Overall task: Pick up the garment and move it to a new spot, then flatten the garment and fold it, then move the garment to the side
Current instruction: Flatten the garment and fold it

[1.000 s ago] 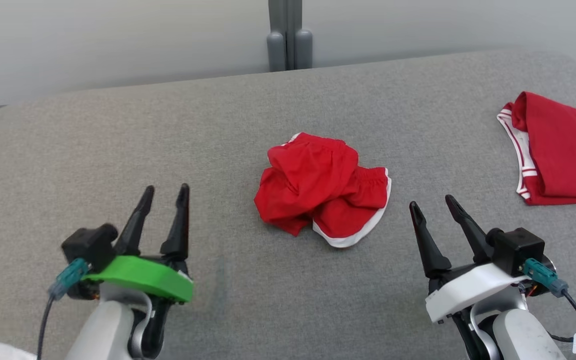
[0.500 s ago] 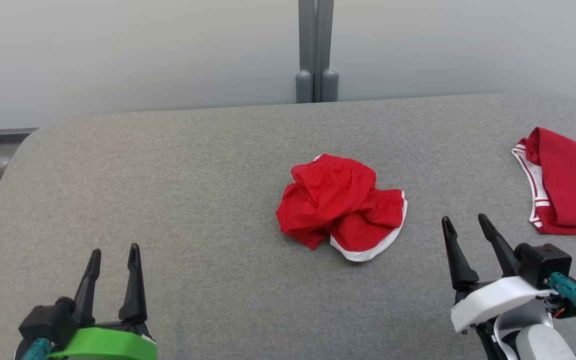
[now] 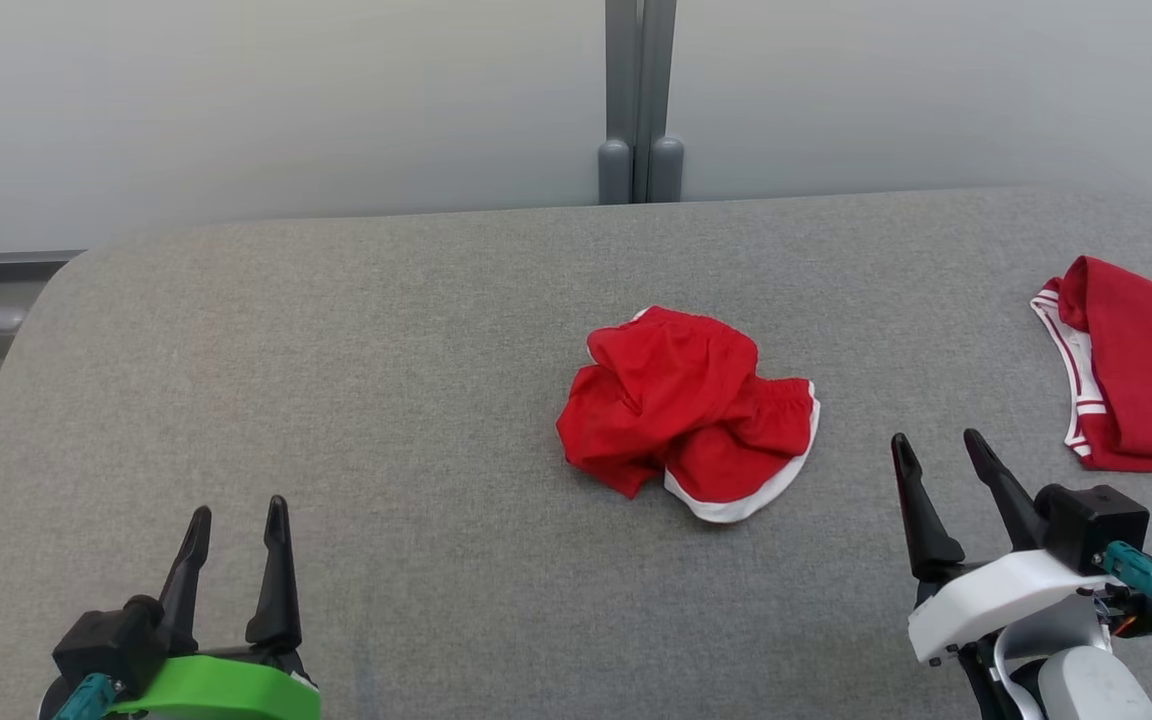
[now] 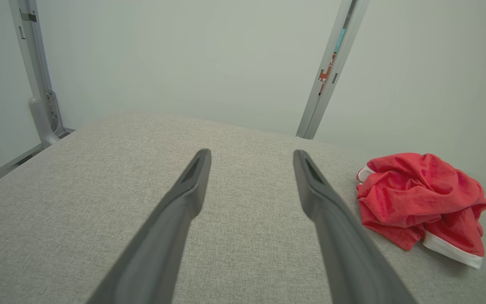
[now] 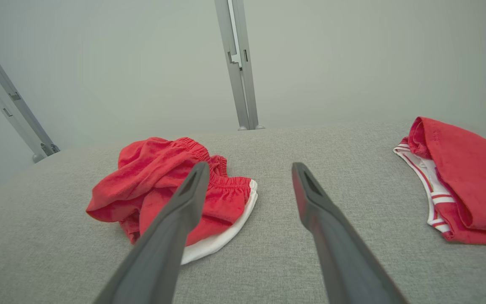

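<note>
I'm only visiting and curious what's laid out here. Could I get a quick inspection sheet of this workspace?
Surface: grey fabric-covered table, rounded corners.
Job's things: crumpled red shorts with white trim, mid-table, untouched.
Clutter: second red garment, white striped edge, lying flat at the table's right edge.
Grippers: left pincer and right pincer both open, empty, short of the shorts.
Cables: right teal plug with a dark lead; left teal plug.
Surroundings: pale wall panels, grey post.
</note>
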